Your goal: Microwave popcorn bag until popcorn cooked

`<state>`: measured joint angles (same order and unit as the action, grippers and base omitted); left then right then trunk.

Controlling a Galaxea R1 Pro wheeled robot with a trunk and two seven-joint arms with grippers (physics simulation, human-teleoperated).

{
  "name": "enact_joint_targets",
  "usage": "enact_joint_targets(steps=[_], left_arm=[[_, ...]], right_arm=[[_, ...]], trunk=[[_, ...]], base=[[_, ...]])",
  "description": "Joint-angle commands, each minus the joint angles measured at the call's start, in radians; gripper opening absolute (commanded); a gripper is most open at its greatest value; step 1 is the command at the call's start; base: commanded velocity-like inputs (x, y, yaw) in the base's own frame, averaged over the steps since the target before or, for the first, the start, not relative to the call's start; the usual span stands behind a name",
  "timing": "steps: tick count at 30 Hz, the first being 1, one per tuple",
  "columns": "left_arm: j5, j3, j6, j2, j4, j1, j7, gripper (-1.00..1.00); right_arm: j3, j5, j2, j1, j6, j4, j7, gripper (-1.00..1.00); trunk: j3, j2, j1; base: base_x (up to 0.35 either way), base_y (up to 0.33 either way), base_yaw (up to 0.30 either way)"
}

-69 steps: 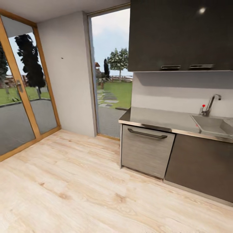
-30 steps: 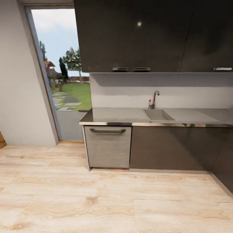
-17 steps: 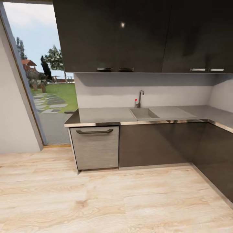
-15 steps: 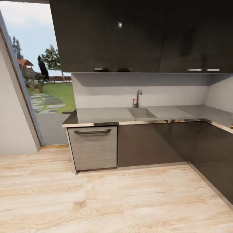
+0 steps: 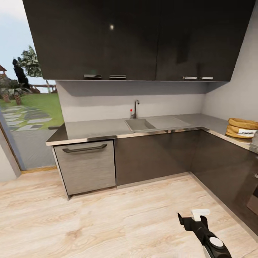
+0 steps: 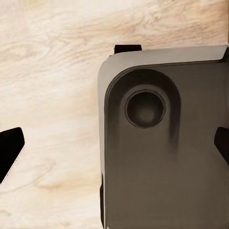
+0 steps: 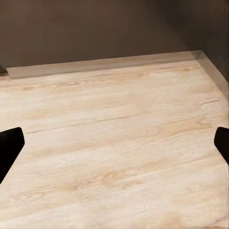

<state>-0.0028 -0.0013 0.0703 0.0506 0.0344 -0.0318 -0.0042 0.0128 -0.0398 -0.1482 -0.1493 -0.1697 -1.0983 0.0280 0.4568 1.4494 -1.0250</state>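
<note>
From your head camera, the popcorn bag (image 5: 240,128) sits on the countertop (image 5: 179,122) at far right, well apart from the sink (image 5: 139,124); your right gripper (image 5: 193,216) hangs low over the floor (image 5: 107,222). Your left wrist camera shows fingers (image 6: 9,150) spread beside the robot's grey base (image 6: 162,143). Your right wrist camera shows fingertips (image 7: 9,143) spread, empty, over floor before dark cabinets (image 7: 95,28).

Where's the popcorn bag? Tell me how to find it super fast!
Find the long grey countertop with the sink in the head view, then follow it round the corner to the far right. The popcorn bag sits there: a squat tan sack with a rolled rim and white label, the only brown thing on the steel.
</note>
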Motion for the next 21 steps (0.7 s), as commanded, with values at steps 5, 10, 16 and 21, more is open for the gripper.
enact_joint_targets(steps=[5,10,16,21], left_arm=[[0.0,0.003,0.004,0.002,-0.001,0.0,0.0,1.0],[0.0,0.002,0.006,0.0,-0.001,-0.002,0.0,1.0],[0.0,0.001,0.008,-0.001,0.0,-0.002,0.0,1.0],[0.0,0.001,0.009,-0.002,0.001,-0.002,0.0,1.0]], right_arm=[[0.001,-0.005,0.002,0.018,-0.004,-0.04,-0.003,1.0],[-0.001,-0.003,0.008,0.019,-0.004,-0.037,-0.005,1.0],[-0.002,0.003,0.009,0.019,-0.004,-0.037,-0.005,1.0],[0.002,-0.001,0.008,0.017,-0.007,-0.053,-0.004,1.0]], trunk=[[0.001,0.001,0.0],[0.001,0.001,0.0],[0.001,0.001,0.0],[0.001,0.001,0.0]], base=[[0.0,0.0,-0.3],[0.0,0.0,-0.3],[0.0,0.0,-0.3],[0.0,0.0,-0.3]])
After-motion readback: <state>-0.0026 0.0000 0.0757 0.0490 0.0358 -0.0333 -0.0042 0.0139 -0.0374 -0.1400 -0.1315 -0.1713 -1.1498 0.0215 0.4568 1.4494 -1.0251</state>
